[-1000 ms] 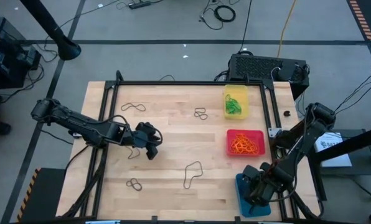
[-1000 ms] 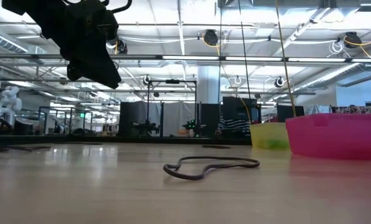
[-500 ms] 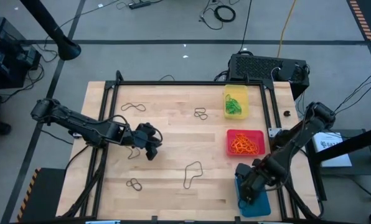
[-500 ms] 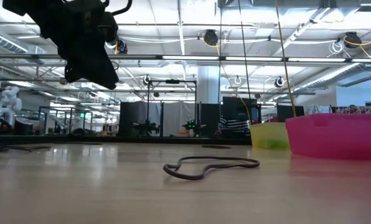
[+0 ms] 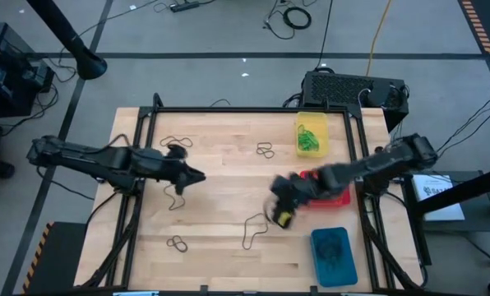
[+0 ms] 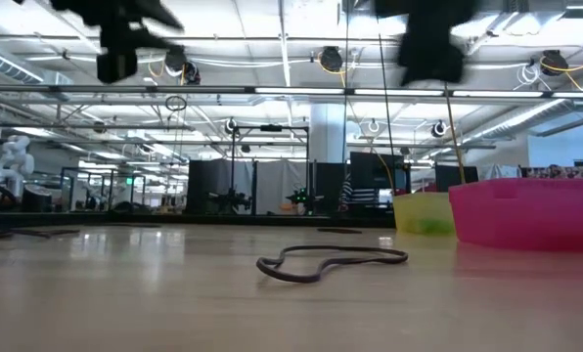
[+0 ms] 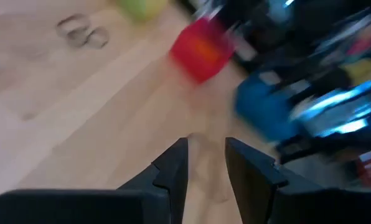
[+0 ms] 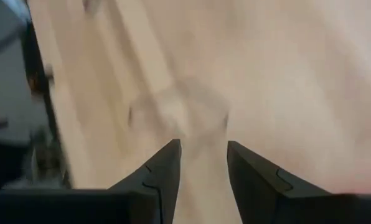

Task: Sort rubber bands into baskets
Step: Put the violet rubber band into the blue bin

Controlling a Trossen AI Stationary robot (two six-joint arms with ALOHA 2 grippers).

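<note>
Several dark rubber bands lie flat on the wooden table: one (image 5: pixel 175 141) at the far left, one (image 5: pixel 265 150) at the far middle, one (image 5: pixel 177 200) left of centre, one large (image 5: pixel 253 230) near the middle, also in the low view (image 6: pixel 331 262), and one (image 5: pixel 177 242) at the near left. The yellow basket (image 5: pixel 311 123) holds green bands, the red basket (image 5: pixel 337 196) orange ones, the blue basket (image 5: pixel 333 255) dark ones. My left gripper (image 5: pixel 197 176) is open and empty above the table (image 7: pixel 206 158). My right gripper (image 5: pixel 275 212) is open and empty (image 8: pixel 203 158), above the table beside the large band.
A black box (image 5: pixel 352 89) stands behind the table's far right corner. A black frame (image 5: pixel 228 110) runs along the table's far edge and sides. My right arm (image 5: pixel 368 168) reaches across the red basket. Bare wood lies at the table's centre.
My right gripper has swung from over the blue basket toward the table's left and far side, and now stands over the middle of the table by the large band. My left gripper has risen, gone a little toward the far edge and turned.
</note>
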